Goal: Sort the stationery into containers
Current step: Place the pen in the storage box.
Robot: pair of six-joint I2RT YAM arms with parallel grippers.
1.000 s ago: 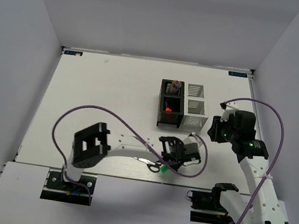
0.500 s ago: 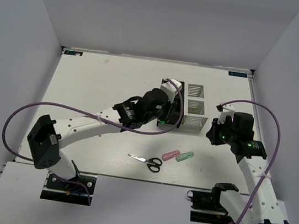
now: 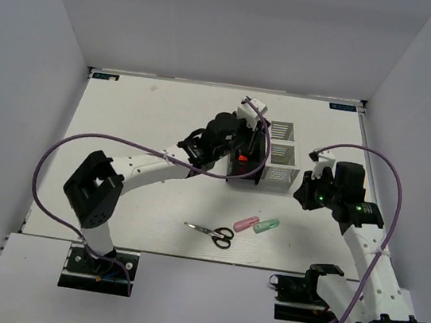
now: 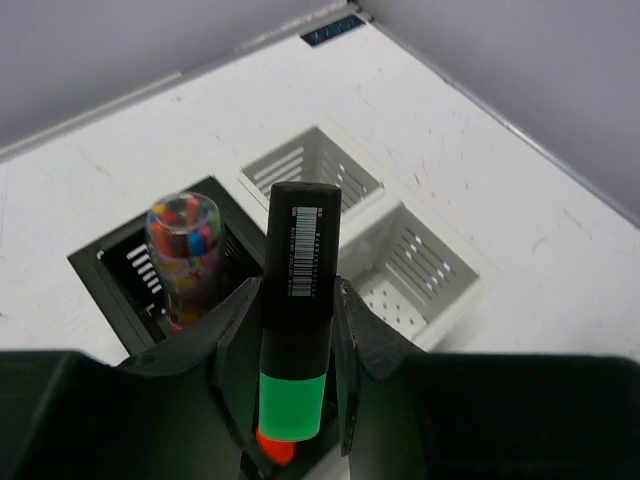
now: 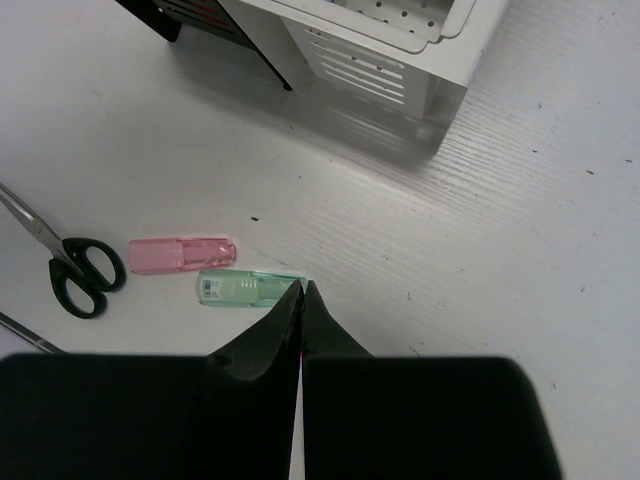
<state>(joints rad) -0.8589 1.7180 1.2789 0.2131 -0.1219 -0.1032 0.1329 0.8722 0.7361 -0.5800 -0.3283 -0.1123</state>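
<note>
Now that the left end effector [image 4: 292,350] has swung over the black organizer [image 4: 100,262], green marker [image 4: 297,300] pinched between its fingers, a drop looks imminent; right end effector [image 5: 302,300] has clamped closed on nothing beside the mint tube [image 5: 245,288].

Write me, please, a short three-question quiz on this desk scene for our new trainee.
1. True or false: the right gripper is shut and empty.
2. The left gripper holds the green marker over a box of which colour: A white; B black; C pink?
3. How many items lie loose on the table?
Key: 1 true; 2 B; 3 three.
</note>
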